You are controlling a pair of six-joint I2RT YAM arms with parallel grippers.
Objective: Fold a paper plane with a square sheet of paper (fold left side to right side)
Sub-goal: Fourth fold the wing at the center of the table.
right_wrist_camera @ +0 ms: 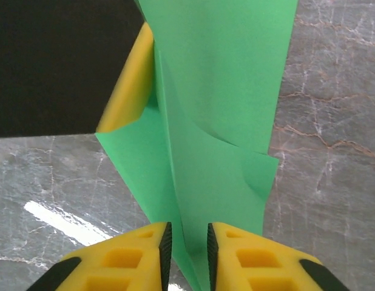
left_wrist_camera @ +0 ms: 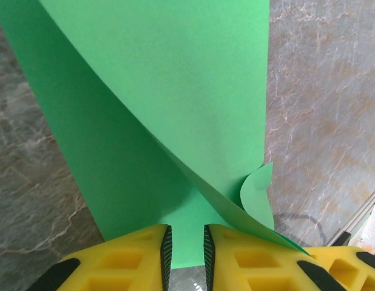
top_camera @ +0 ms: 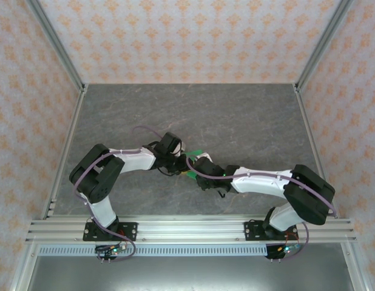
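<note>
Left hand (left_wrist_camera: 186, 235) narrowly parted; square sheet of paper (left_wrist_camera: 175, 91) extends forward from between its fingers (left_wrist_camera: 133, 257). Right hand (right_wrist_camera: 188, 230) likewise narrowly parted, creased sheet standing in its gap.

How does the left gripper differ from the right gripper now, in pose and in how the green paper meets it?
The left gripper reaches the square sheet of paper from the left; the right gripper reaches it from the right. Before the left gripper a broad flap curls over; before the right gripper a creased edge runs down into its gap. Shared: yellow fingers, standing narrowly open, green paper showing in the gap.
</note>
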